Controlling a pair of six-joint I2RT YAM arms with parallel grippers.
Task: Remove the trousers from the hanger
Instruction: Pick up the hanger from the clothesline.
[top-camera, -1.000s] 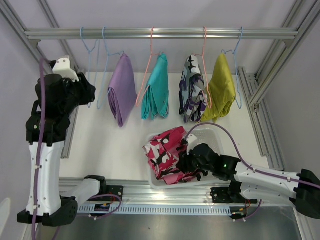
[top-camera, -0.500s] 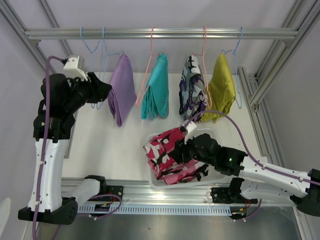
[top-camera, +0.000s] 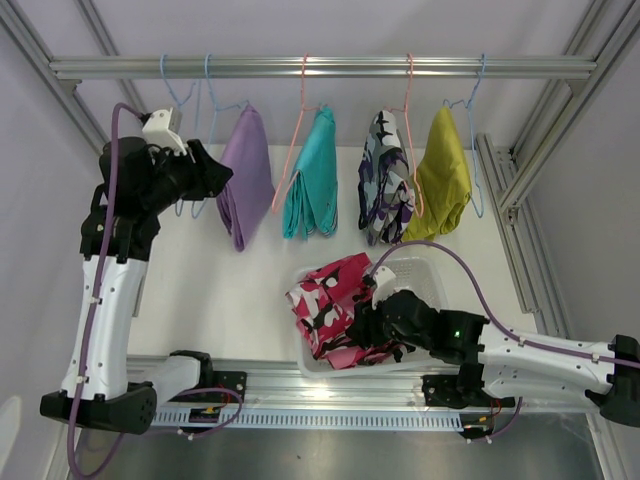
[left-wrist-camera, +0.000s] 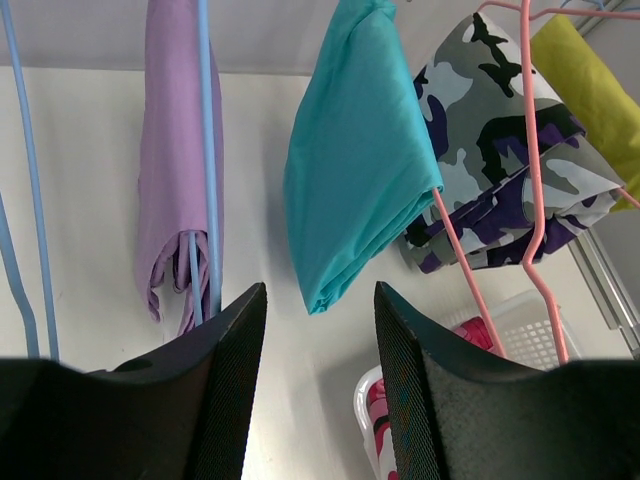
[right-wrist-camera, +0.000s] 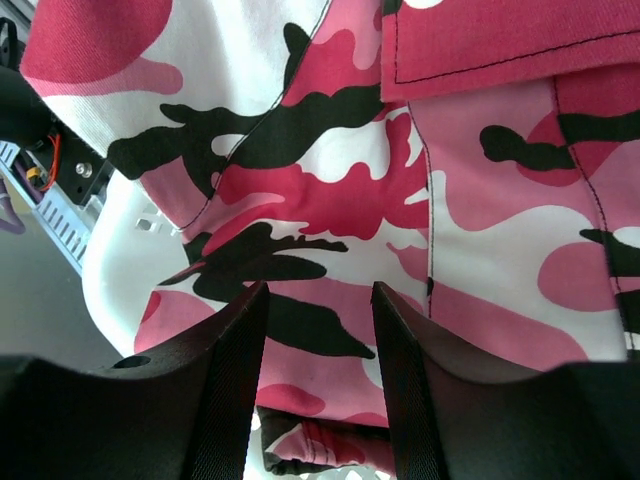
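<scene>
pink-black-white camouflage trousers (right-wrist-camera: 400, 200) fill the view, draped over a white basket (right-wrist-camera: 120, 262) rim at left; right gripper (right-wrist-camera: 320, 300) fingers apart

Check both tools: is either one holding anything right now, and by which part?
Nothing is held. The left tool stands open short of the lilac trousers; the right tool hangs open over the pink camouflage trousers in the basket.

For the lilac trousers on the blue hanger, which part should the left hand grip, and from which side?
Grip the lilac trousers at their lower end, where the folded layers bunch together and hang loose. The left hand should probably come from their left side: the teal trousers hang close on the right.
</scene>
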